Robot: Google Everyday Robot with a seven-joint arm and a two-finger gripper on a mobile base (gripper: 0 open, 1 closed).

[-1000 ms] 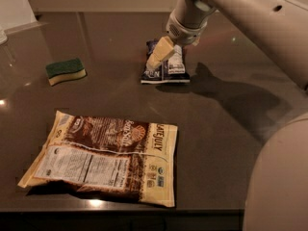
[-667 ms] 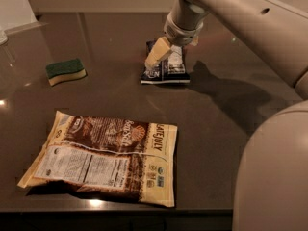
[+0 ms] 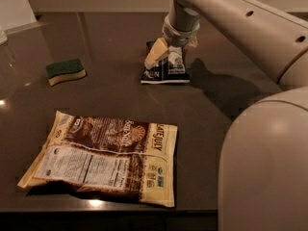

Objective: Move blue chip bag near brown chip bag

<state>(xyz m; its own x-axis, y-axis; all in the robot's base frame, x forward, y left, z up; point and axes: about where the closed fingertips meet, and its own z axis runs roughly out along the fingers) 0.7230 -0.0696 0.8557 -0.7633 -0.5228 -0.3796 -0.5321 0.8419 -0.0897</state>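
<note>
The blue chip bag (image 3: pixel 165 72) is a small dark navy bag with white panels, lying on the dark table toward the back middle. My gripper (image 3: pixel 172 52) is down on its far end, open, with a cream finger (image 3: pixel 156 53) at the bag's left side and the other at its right. The bag's upper part is hidden behind the gripper. The brown chip bag (image 3: pixel 103 159) lies flat near the front left edge, label side up, well apart from the blue bag.
A green-and-yellow sponge (image 3: pixel 66 70) lies at the left of the table (image 3: pixel 110 100). My arm (image 3: pixel 240 23) reaches in from the upper right, and its large body (image 3: pixel 264 167) fills the lower right. The table's front edge runs just below the brown bag.
My arm has swung a little to the left and stands more upright over the blue bag. The blue bag, the brown bag and the sponge have stayed in place.
</note>
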